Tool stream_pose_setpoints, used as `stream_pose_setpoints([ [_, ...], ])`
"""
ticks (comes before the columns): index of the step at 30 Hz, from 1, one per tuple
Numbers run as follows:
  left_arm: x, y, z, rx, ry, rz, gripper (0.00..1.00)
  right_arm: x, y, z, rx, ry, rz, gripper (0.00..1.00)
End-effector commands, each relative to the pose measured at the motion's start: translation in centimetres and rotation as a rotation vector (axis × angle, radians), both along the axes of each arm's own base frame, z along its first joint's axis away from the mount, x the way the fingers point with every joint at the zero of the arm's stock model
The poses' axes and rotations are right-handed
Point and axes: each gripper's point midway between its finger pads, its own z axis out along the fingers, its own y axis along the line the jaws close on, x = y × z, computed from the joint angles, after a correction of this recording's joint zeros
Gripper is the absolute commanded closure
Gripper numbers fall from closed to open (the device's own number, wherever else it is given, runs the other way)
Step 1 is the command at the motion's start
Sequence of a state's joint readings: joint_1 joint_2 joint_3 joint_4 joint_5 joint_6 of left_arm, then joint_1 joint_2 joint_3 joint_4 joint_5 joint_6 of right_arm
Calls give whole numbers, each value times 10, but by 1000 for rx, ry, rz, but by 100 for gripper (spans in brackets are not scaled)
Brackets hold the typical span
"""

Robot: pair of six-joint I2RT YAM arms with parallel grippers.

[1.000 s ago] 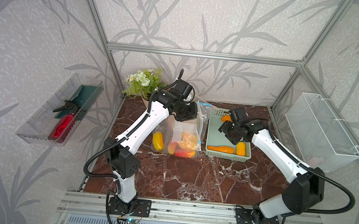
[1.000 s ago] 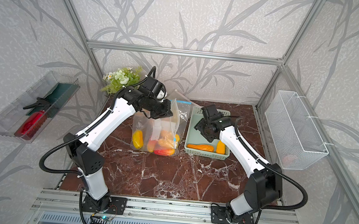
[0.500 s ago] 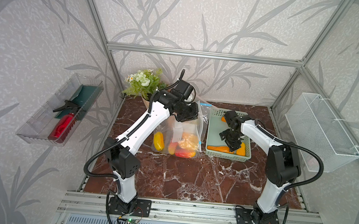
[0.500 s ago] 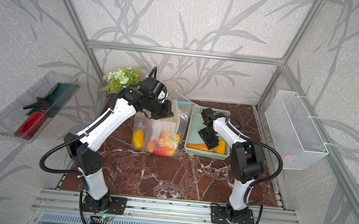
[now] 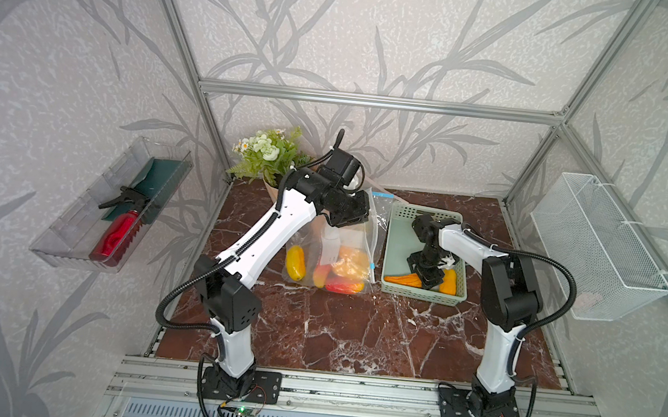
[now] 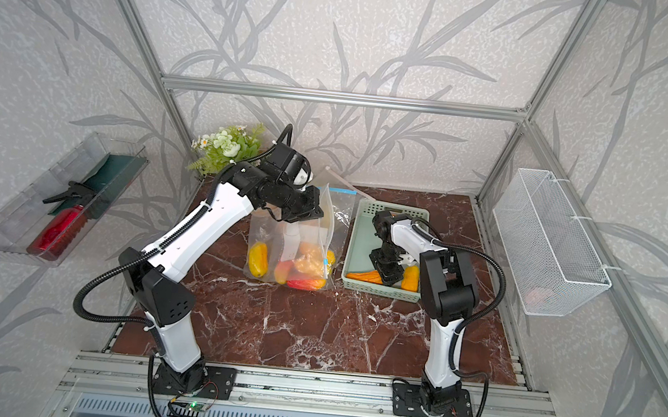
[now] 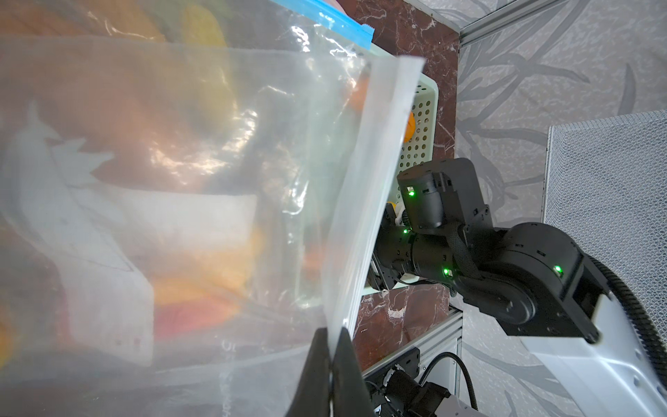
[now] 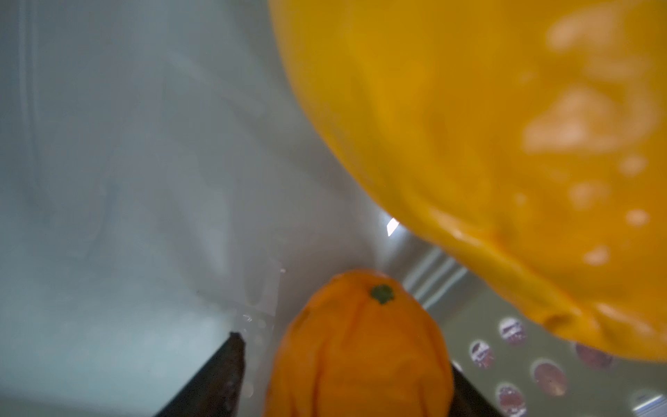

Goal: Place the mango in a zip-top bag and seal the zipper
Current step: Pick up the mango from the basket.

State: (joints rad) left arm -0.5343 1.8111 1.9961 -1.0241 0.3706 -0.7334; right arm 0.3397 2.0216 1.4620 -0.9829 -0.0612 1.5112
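Observation:
My left gripper (image 7: 330,330) is shut on the edge of the clear zip-top bag (image 5: 352,240), holding its blue-zippered mouth up; yellow, orange and red fruit lie inside. My right gripper (image 5: 428,275) points down into the green basket (image 5: 398,241), open. Its fingers straddle an orange ribbed piece with a green stem (image 8: 361,343), and a gap shows on one side. A bigger yellow fruit (image 8: 487,144) lies right beside it. I cannot tell which of these is the mango. In both top views the gripper hides part of the orange piece (image 6: 363,277).
A flower bunch (image 5: 268,155) stands at the back left behind the left arm. A white wire basket (image 5: 596,247) hangs on the right wall and a clear tray with a red tool (image 5: 115,205) on the left wall. The bag stands close to the basket's left side.
The right arm has folded in and its gripper has dropped from above the middle of the basket to the orange piece at the front, jaws narrowing. The left gripper has kept hold of the bag.

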Motion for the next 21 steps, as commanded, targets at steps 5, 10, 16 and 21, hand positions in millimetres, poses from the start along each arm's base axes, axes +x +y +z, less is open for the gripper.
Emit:
stream_pose_setpoints([
  [5, -7, 5, 13, 10, -26, -3, 100, 32, -8, 39, -36, -189, 30, 58],
  [10, -7, 15, 13, 74, -32, 5, 100, 65, -9, 135, -70, -595, 221, 58],
  [16, -4, 16, 13, 94, -31, -1, 100, 72, 45, 277, 68, -1239, 491, 62],
  [21, -3, 14, 13, 102, -25, -8, 100, 57, 90, 329, 174, -1446, 661, 62],
])
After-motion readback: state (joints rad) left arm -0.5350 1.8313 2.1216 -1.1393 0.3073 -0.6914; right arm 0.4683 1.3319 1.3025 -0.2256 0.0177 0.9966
